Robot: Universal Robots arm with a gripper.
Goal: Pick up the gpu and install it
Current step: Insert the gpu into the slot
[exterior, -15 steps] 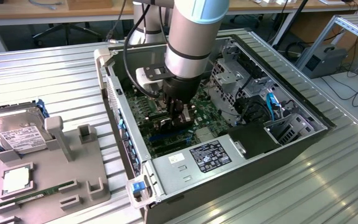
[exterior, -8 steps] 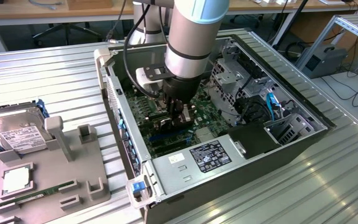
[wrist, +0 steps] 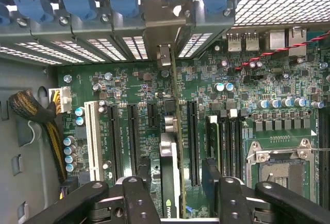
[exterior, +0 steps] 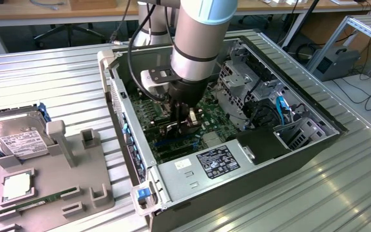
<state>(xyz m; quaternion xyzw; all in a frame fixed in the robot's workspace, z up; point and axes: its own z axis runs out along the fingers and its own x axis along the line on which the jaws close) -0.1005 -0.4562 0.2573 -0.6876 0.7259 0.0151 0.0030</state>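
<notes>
Graphics card [wrist: 170,152] upright in motherboard [wrist: 258,80] slot
Your claw [wrist: 175,183] stands open astride it; the slot seems to hold it up.

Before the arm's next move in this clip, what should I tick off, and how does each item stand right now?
1. The graphics card stands upright in a motherboard slot: ok.
2. Its bracket sits at the rear wall of the case: ok.
3. Card pressed fully home in the slot: cannot tell.
4. The gripper is open, fingers apart from the card on both sides: ok.
5. The cable bundle lies away from the gripper: ok.
</notes>
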